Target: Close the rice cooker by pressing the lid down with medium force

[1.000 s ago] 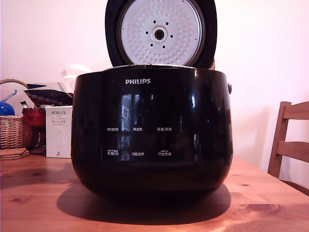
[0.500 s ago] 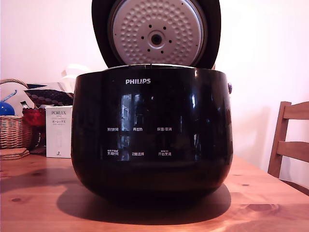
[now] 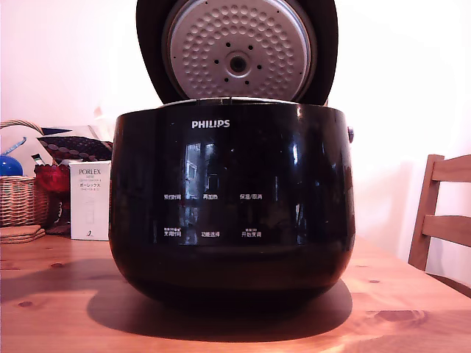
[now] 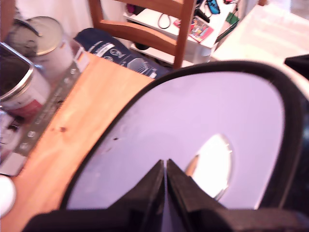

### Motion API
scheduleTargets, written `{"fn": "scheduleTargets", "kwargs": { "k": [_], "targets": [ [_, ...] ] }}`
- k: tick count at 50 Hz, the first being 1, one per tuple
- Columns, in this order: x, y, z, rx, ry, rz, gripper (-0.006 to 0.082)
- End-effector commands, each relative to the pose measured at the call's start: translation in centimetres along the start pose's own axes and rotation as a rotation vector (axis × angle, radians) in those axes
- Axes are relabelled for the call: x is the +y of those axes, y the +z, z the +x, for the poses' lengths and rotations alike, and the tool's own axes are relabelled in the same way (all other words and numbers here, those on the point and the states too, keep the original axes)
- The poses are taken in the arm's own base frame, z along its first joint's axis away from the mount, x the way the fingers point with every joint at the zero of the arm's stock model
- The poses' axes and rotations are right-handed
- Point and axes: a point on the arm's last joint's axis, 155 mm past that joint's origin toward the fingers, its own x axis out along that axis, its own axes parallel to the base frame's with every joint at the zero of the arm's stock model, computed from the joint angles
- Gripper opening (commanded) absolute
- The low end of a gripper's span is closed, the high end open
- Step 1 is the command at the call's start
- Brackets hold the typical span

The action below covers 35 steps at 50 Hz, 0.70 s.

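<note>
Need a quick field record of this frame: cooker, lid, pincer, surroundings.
rice cooker: glossy black, PHILIPS logo, on wooden table
lid: raised, not latched; dimpled silver underside faces the exterior camera
pincer: fingertips together, against the lid's glossy outer surface; nothing held
exterior view's left: white PORLEX box, wicker basket
exterior view's right: wooden chair
task state: cooker not yet closed

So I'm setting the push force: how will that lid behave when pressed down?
The lid looks rigid, so it should swing as one piece rather than flex. Its glossy outer face may let the shut tool slide. The rice cooker sits broad on the table, so tipping seems unlikely.
</note>
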Motion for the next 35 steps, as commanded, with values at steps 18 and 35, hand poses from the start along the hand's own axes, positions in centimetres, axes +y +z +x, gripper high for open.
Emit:
{"fn": "scheduleTargets", "kwargs": {
  "k": [18,35],
  "targets": [
    [1.4,-1.4,1.0,0.055,0.038,-0.068,-0.0021],
    [1.9,-1.6,0.9,0.060,0.060,-0.113,-0.0021]
  ]
}}
